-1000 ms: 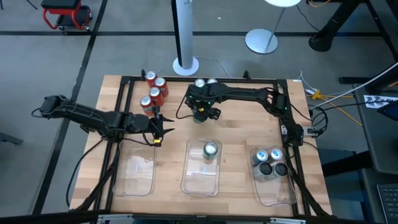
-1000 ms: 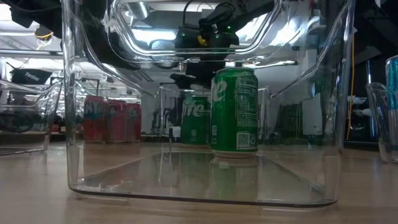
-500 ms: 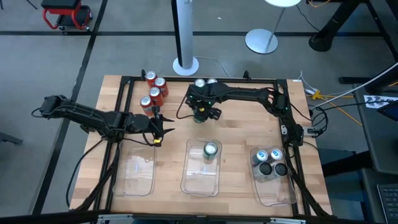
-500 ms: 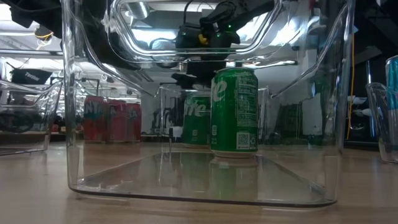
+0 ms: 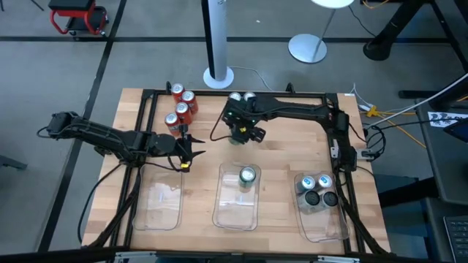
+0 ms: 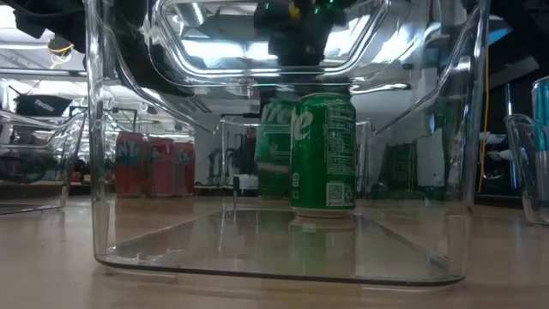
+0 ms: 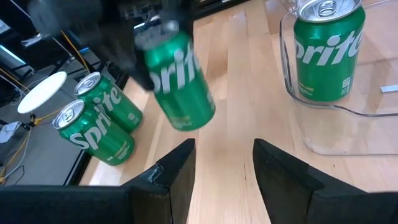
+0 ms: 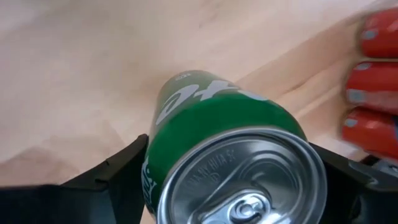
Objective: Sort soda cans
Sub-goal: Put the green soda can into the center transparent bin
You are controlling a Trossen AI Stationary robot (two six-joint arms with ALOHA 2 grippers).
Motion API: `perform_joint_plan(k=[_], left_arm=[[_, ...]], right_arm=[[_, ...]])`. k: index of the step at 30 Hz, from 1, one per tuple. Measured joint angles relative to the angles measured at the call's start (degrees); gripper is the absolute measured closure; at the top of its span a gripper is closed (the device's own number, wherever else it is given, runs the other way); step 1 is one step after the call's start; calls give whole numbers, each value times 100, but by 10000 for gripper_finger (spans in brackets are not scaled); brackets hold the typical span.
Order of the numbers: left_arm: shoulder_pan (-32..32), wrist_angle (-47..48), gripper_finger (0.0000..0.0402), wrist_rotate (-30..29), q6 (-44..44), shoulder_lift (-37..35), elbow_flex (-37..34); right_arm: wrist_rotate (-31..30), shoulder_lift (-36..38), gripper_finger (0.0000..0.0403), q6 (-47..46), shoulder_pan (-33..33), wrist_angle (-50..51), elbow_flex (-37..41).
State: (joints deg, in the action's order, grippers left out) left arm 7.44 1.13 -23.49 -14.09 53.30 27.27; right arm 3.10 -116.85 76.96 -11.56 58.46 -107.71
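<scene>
Right tool (image 5: pixel 242 132): upper centre of the high view; fingers clamp a green can (image 8: pixel 217 143), lifted off the tabletop (image 5: pixel 278 157) and tilted.
Left tool (image 5: pixel 191 153): left of centre; fingers (image 7: pixel 177 171) spread, nothing between them.
Green cans: one upright in the middle tray (image 5: pixel 223 212); two (image 5: pixel 241 96) at the top edge.
Red cans (image 5: pixel 181 106): four grouped at upper left.
Right tray (image 5: pixel 322 226): holds four silver-blue and dark cans.
Left tray (image 5: pixel 159 208): lower left.
</scene>
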Motion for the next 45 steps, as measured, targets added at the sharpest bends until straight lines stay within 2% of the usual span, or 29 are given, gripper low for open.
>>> perform_joint_plan(k=[8, 18, 31, 45], left_arm=[[1, 1, 249, -1, 0, 0, 0], [0, 15, 249, -2, 15, 0, 0], [0, 44, 249, -2, 20, -2, 0], [0, 128, 249, 0, 101, -4, 0]], right_arm=[[-15, 445, 84, -365, 471, 0, -8], [-367, 818, 84, -718, 1170, -99, -18], [-345, 849, 84, -933, 1993, -477, -18], [-304, 278, 84, -1222, 2055, -454, -14]])
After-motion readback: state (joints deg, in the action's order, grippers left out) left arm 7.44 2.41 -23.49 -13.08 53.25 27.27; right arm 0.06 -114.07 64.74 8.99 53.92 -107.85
